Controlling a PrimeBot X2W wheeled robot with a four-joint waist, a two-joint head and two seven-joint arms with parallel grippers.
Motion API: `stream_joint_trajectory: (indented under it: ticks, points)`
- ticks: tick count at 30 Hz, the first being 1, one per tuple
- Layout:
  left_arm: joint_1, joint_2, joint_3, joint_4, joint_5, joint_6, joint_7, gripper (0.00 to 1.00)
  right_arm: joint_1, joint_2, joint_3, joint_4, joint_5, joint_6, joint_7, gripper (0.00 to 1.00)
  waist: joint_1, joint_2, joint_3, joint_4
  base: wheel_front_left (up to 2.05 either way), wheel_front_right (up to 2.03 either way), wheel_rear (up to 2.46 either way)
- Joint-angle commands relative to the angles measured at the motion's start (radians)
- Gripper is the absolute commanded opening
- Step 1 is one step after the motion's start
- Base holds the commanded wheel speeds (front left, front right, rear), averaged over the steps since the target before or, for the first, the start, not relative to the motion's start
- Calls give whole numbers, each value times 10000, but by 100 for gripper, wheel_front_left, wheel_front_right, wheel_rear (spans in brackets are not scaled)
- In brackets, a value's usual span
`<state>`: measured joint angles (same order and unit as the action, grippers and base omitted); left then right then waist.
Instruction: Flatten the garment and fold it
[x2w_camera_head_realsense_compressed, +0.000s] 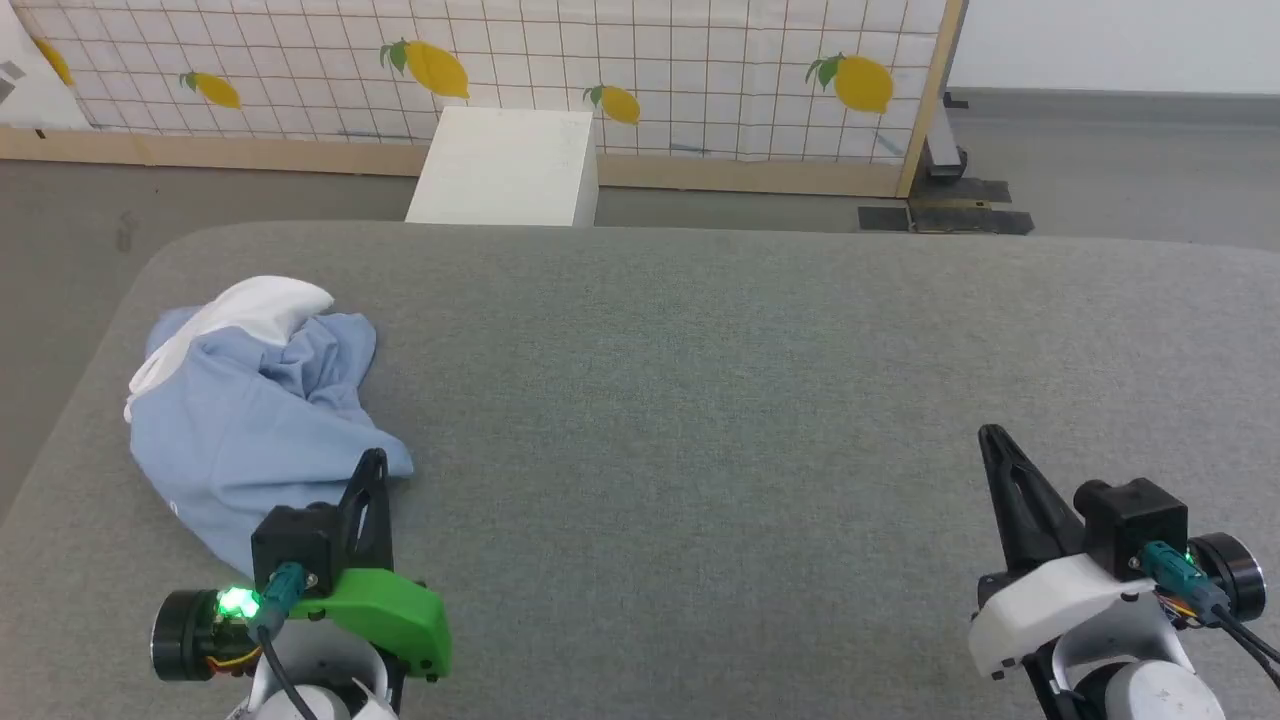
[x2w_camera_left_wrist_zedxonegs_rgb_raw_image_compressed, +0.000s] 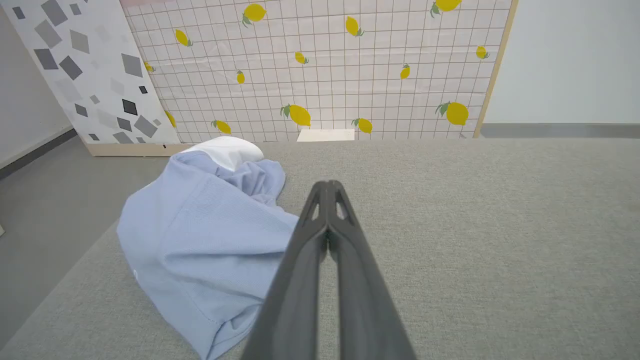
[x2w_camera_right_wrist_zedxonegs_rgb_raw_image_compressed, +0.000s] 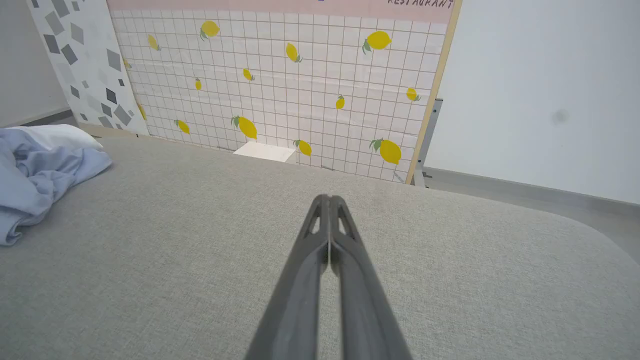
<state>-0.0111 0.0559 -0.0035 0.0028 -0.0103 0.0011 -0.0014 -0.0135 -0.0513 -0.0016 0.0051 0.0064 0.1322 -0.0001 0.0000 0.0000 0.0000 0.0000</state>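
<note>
So, head view / garment (x2w_camera_head_realsense_compressed: 250, 420): crumpled light blue heap with white fabric bunched at its far end. It lies on the left part of the grey padded surface (x2w_camera_head_realsense_compressed: 700, 380), close to the left edge; not flat, not folded.
head view / left gripper (x2w_camera_head_realsense_compressed: 374, 465): near left, green cover at the wrist. Two dark fingers pressed together, nothing between them. Tips at the near right edge of the garment; can't tell if they touch.
head view / right gripper (x2w_camera_head_realsense_compressed: 993, 445): near right, white cover at the wrist. Fingers pressed together, empty, over bare surface, well apart from the garment.
head view / white box (x2w_camera_head_realsense_compressed: 505, 165): on the floor (x2w_camera_head_realsense_compressed: 60, 230) just past the far edge of the surface, in front of the lemon-print panel (x2w_camera_head_realsense_compressed: 650, 60).
left wrist view / left gripper (x2w_camera_left_wrist_zedxonegs_rgb_raw_image_compressed: 327, 189): fingers meet at the tips, no cloth pinched.
left wrist view / garment (x2w_camera_left_wrist_zedxonegs_rgb_raw_image_compressed: 200, 235): left of the fingers, near right hem passing behind them, white fabric at the far end.
left wrist view / grey-shapes panel (x2w_camera_left_wrist_zedxonegs_rgb_raw_image_compressed: 75, 65): far left, beside the lemon-print panel.
right wrist view / right gripper (x2w_camera_right_wrist_zedxonegs_rgb_raw_image_compressed: 329, 202): fingers closed tip to tip, holding nothing, over bare grey surface.
right wrist view / garment (x2w_camera_right_wrist_zedxonegs_rgb_raw_image_compressed: 35, 175): rumpled, off at the left, well apart from these fingers.
right wrist view / white box (x2w_camera_right_wrist_zedxonegs_rgb_raw_image_compressed: 265, 151): beyond the far edge, against the lemon-print panel, with the plain white wall (x2w_camera_right_wrist_zedxonegs_rgb_raw_image_compressed: 540, 100) to the right.
</note>
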Motion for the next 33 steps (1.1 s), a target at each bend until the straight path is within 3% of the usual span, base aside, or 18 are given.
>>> stream_joint_trajectory:
  ticks: [1,29,30,33]
  points:
    - [111,-57,35,-28,103,-11,14,0,135,11,16,-51,-64,-15,1,0,0,0,0,0,0,0,0]
    - [111,-57,35,-28,103,-11,14,0,135,11,16,-51,-64,-15,1,0,0,0,0,0,0,0,0]
    - [-2,2,-4,0,-4,0,0,100,-1,0,-2,4,5,0,0,100,0,0,0,0,0,0,0]
    - [-1,1,-34,17,-26,8,-21,100,16,0,-8,20,43,0,-24,100,0,0,1,-1,0,0,0]
